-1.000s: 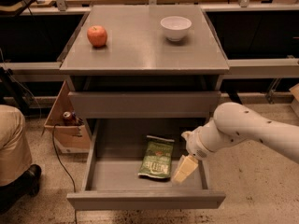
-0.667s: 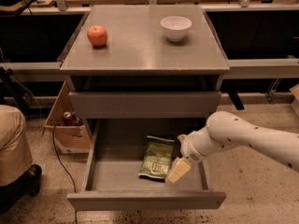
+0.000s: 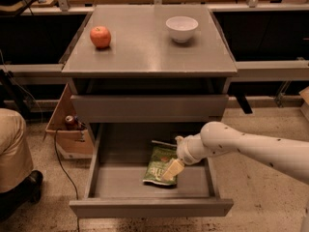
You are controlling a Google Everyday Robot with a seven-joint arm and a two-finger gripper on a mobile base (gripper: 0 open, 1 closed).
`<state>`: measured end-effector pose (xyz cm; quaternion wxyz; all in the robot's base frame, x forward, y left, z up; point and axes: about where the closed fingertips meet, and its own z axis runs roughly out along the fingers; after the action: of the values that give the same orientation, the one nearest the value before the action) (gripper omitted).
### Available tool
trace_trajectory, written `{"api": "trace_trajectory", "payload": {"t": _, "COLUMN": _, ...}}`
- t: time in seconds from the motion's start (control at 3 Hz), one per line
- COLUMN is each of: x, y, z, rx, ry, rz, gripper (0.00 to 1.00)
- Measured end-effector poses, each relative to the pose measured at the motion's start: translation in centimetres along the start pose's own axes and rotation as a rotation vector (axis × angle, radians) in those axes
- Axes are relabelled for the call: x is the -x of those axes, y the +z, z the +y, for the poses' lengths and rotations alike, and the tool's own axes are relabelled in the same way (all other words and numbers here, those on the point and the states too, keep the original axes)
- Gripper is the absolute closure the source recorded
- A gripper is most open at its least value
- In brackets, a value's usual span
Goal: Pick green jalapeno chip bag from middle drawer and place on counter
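Observation:
The green jalapeno chip bag (image 3: pixel 155 169) lies flat on the floor of the open middle drawer (image 3: pixel 149 207), a little right of its centre. My gripper (image 3: pixel 170 171) reaches in from the right on the white arm and hangs down over the bag's right edge, at or just above it. The counter (image 3: pixel 145 52) is the grey top of the cabinet above.
A red apple (image 3: pixel 100 36) sits at the counter's left and a white bowl (image 3: pixel 182 28) at its back right. A shut grey drawer front (image 3: pixel 149 108) lies above the open one. A cardboard box (image 3: pixel 70 129) and a person's leg (image 3: pixel 12 153) are on the left.
My arm has moved left and slightly down. The gripper has gone from the drawer's right side to over the bag's right edge. The bag has not moved.

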<state>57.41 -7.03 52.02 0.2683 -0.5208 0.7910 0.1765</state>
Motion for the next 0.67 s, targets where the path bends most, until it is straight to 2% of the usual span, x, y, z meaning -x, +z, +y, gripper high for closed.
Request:
{"api": "trace_trajectory", "payload": {"t": 0.33, "x": 0.88, "y": 3.6, "z": -1.48, "rx": 0.007, "ry": 0.011, "rz": -0.037, "gripper": 0.0}}
{"api": "trace_trajectory", "payload": {"t": 0.67, "x": 0.88, "y": 3.6, "z": -1.48, "rx": 0.007, "ry": 0.011, "rz": -0.037, "gripper": 0.0}}
